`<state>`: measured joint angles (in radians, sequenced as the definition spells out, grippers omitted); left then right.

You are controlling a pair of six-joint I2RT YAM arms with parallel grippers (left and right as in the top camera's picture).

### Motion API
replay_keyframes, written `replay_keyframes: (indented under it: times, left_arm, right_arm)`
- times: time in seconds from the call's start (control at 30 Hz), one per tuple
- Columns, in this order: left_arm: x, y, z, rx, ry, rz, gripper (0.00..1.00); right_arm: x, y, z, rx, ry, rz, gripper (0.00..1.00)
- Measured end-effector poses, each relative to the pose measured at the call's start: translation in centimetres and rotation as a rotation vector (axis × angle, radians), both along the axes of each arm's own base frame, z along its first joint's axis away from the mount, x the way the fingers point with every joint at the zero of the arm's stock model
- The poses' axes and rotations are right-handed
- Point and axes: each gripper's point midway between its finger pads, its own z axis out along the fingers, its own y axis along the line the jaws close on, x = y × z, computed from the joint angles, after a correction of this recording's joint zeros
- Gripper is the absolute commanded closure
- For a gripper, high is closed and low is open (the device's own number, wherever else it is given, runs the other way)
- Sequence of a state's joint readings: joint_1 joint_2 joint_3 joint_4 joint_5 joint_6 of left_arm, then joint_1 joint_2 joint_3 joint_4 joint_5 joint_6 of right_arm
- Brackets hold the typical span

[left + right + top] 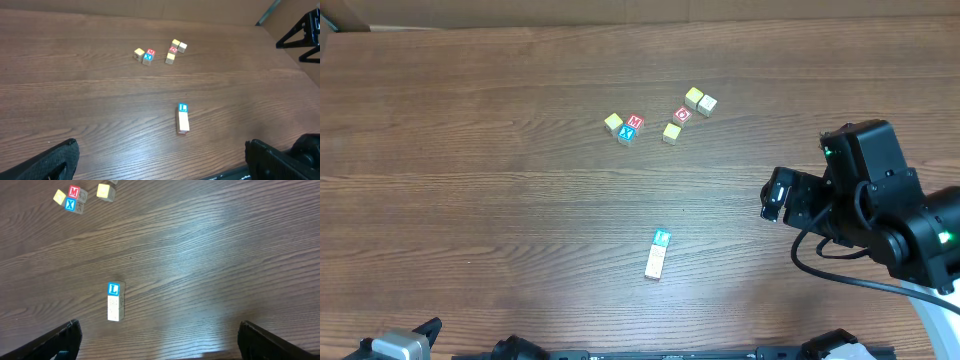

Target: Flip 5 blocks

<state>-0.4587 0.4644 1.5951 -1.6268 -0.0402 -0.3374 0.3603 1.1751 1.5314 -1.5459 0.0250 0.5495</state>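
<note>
Left end effector (160,162) and right end effector (160,340) both hang with jaws spread wide, holding nothing. Beyond, on the table (470,220), a blue L block (662,238) touches pale blocks (655,266) in a short row. Farther off, a red M block (635,122), a blue X block (627,132) and yellow blocks (613,123) cluster.

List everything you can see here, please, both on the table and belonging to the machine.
table: one, brown wood, beneath everything
far blocks: seven, yellow, red, blue and cream, loose cluster at the far middle
row of blocks: three it seems, blue L then pale ones, end to end, nearer the robot
right arm: one, black, right edge
left gripper: one, black, open, empty
right gripper: one, black, open, empty
</note>
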Motion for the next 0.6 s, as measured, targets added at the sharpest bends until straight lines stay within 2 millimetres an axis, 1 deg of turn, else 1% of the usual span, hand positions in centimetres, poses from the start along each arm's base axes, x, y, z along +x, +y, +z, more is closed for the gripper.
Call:
replay_keyframes:
  times: [0.23,0.6]
  left_arm:
    - [0.02,0.04,0.0,0.001,0.0,0.002,0.0]
    - [0.02,0.04,0.0,0.001,0.0,0.002,0.0]
  right_arm:
    - [0.29,0.12,-0.4,-0.007,0.017,0.0,0.0]
    - [0.31,0.12,-0.45,-0.008,0.02,0.0,0.0]
